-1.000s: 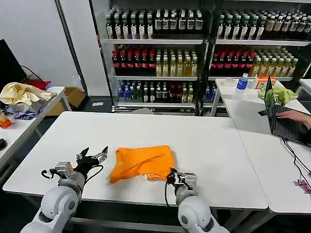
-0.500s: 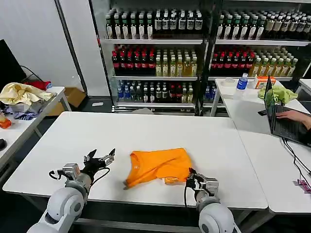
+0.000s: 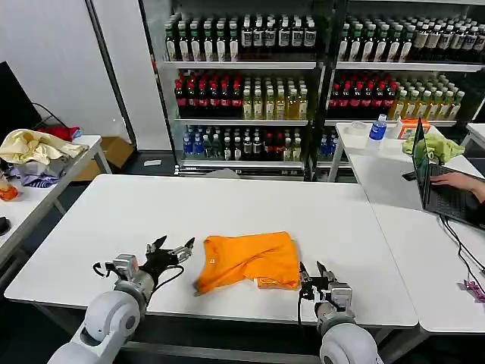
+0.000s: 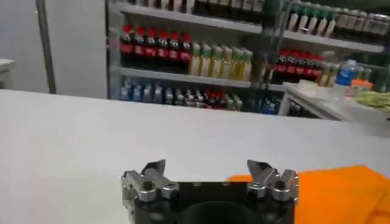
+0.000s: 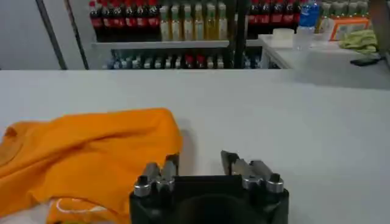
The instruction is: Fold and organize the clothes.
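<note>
Head view, folded orange T-shirt on white table, left gripper and right gripper spread, flanking it

Orange T-shirt cut off by the frame edge in both wrist views

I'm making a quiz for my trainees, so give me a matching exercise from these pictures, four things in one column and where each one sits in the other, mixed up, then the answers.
Column one:
1. bright orange soft-fabric T-shirt
2. left pincer
3. right pincer
4. small lime-green cloth

Column two:
A. open, just off the shirt's right edge, near the front of the white table
B. on the side table, behind the laptop
C. folded, lying between the two pincers
D. open, just off the shirt's left edge

Pairs: 1-C, 2-D, 3-A, 4-B
</note>
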`<state>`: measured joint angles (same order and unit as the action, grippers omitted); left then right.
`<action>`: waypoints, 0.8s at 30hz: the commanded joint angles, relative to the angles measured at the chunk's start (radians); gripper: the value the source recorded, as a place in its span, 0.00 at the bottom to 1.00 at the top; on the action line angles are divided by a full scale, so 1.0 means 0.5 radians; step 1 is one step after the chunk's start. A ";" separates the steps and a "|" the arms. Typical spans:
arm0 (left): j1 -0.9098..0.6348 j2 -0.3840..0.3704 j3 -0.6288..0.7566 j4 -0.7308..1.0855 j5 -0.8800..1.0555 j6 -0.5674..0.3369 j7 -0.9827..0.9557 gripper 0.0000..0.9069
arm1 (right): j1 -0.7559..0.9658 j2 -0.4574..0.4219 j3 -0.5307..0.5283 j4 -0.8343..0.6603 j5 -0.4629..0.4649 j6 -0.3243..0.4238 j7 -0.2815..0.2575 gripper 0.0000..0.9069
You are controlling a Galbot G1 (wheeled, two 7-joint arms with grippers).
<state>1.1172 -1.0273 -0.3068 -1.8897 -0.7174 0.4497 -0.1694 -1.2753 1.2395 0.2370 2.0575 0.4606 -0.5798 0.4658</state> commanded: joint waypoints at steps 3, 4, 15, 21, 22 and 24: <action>-0.097 -0.126 0.198 0.112 0.116 -0.284 -0.086 1.00 | -0.065 0.035 0.061 0.019 -0.376 0.109 -0.078 1.00; -0.080 -0.136 0.178 0.103 0.126 -0.337 -0.098 1.00 | -0.072 0.035 0.073 0.012 -0.477 0.156 -0.100 1.00; 0.135 -0.128 -0.029 -0.057 0.487 -0.797 -0.111 1.00 | -0.155 0.071 0.252 0.045 -0.935 0.893 -0.353 1.00; 0.176 -0.136 -0.052 -0.075 0.491 -0.793 -0.114 1.00 | -0.204 0.113 0.283 0.062 -0.855 0.925 -0.300 1.00; 0.181 -0.138 -0.056 -0.084 0.494 -0.791 -0.114 1.00 | -0.210 0.111 0.290 0.068 -0.854 0.918 -0.300 1.00; 0.197 -0.146 -0.063 -0.097 0.501 -0.788 -0.114 1.00 | -0.219 0.107 0.305 0.075 -0.855 0.923 -0.308 1.00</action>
<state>1.1763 -1.0885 -0.3167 -1.9144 -0.5271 0.1381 -0.2190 -1.3522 1.2762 0.3469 2.0836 0.1060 -0.2530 0.3385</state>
